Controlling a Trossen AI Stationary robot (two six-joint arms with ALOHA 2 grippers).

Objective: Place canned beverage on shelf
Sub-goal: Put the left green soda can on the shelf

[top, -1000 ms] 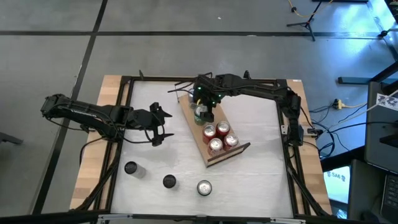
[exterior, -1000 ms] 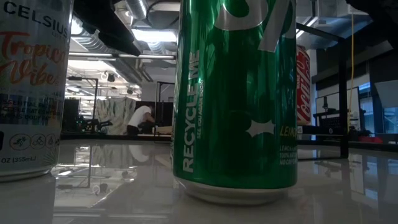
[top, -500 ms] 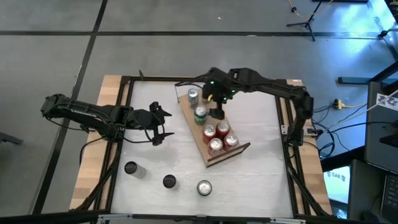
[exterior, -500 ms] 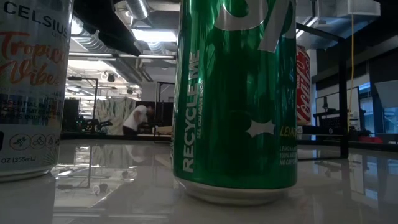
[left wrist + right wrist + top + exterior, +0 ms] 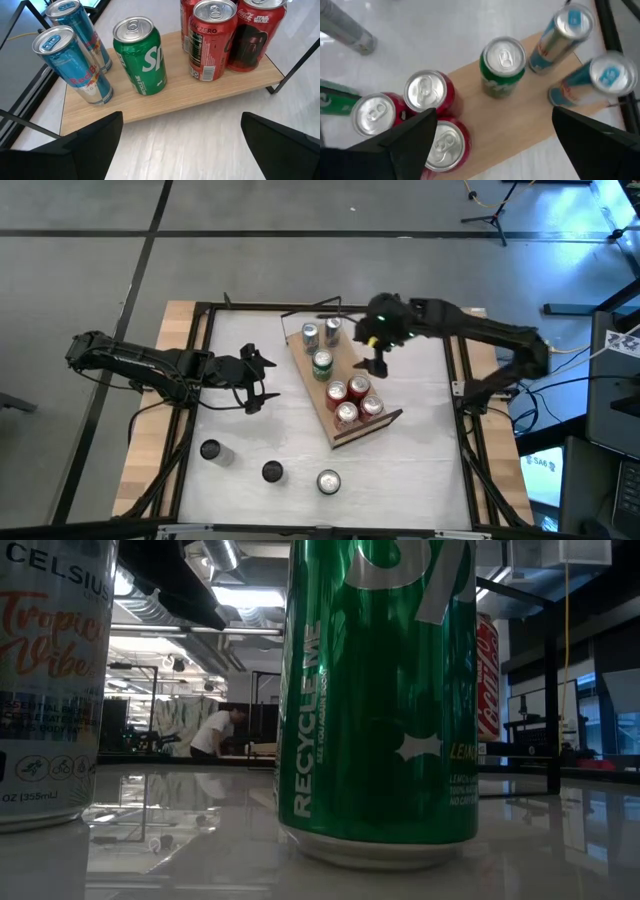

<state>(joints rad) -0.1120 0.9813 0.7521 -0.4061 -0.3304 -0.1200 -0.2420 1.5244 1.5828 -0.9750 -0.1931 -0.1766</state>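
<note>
Seven cans stood on the shelf (image 5: 342, 432), three more waited on the tabletop (image 5: 420, 470), and both grippers, left (image 5: 254, 383) and right (image 5: 377, 364), had jaws open and empty.

Table: I'm seeing the white table top (image 5: 410, 450) carrying the shelf (image 5: 340, 432), which is lying at a slant.
Shelf load: two blue Red Bull cans (image 5: 72, 65), a green Sprite can (image 5: 140, 55) and four red Coca-Cola cans (image 5: 212, 40) are standing on it.
Table, near edge: three loose cans (image 5: 271, 471) are standing apart.
</note>
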